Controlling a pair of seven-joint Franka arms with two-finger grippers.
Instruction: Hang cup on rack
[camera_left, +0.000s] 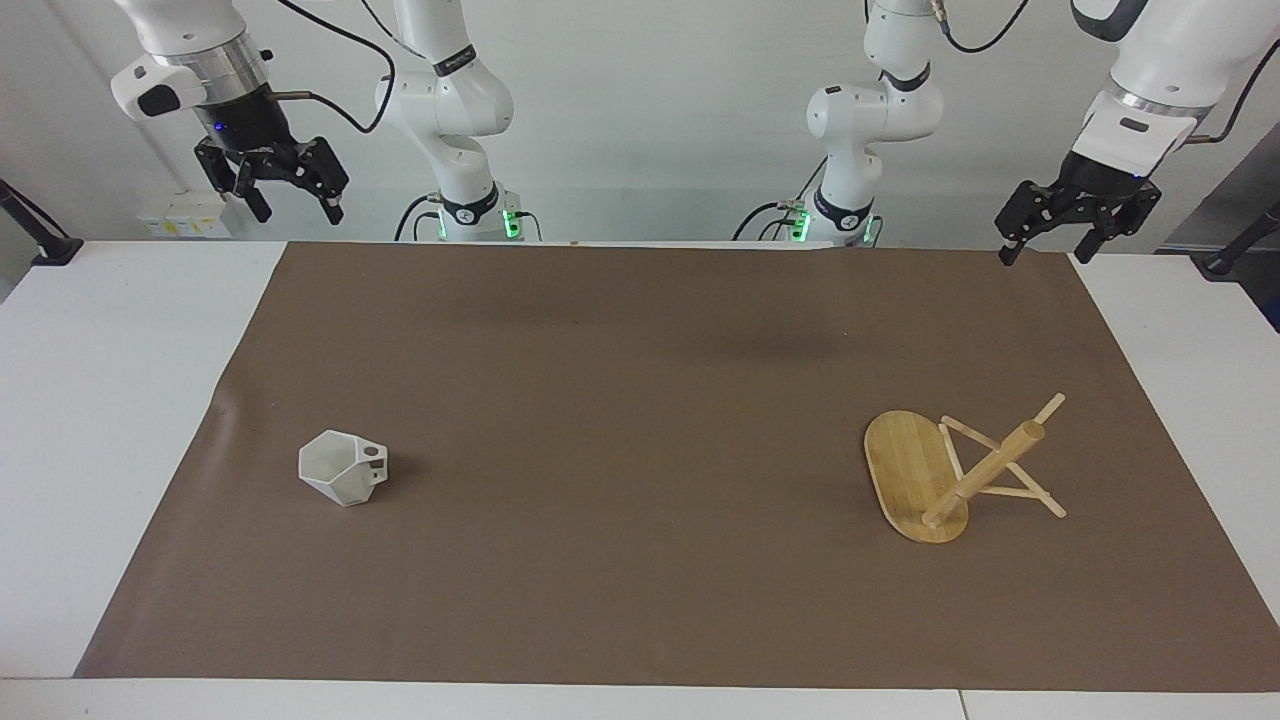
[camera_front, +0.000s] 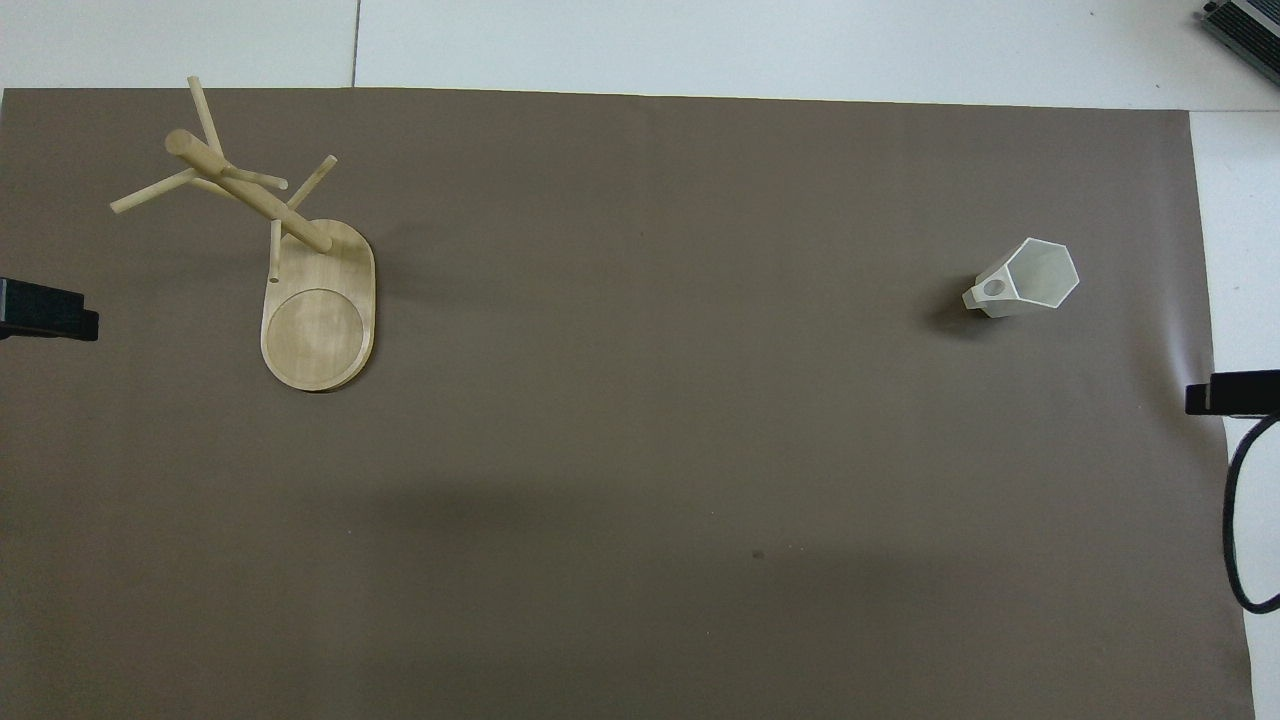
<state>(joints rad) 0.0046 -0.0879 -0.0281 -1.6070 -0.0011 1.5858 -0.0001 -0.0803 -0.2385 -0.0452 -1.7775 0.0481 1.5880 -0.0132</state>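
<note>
The cup (camera_left: 343, 468) (camera_front: 1025, 278), white and faceted, stands mouth up on the brown mat toward the right arm's end, its pierced handle pointing toward the table's middle. The bamboo rack (camera_left: 917, 470) (camera_front: 318, 322) stands upright on its oval base toward the left arm's end, thin pegs fanning off the post. My right gripper (camera_left: 298, 212) hangs open and empty, high over the mat's right end, well away from the cup. My left gripper (camera_left: 1045, 252) is open and empty over the mat's left end, apart from the rack. Only black tips show in the overhead view.
A brown mat (camera_left: 640, 400) covers most of the white table (camera_left: 110, 400). A black cable (camera_front: 1240, 520) loops over the white strip at the right arm's end. Black clamps (camera_left: 45, 245) sit at the table's corners nearest the robots.
</note>
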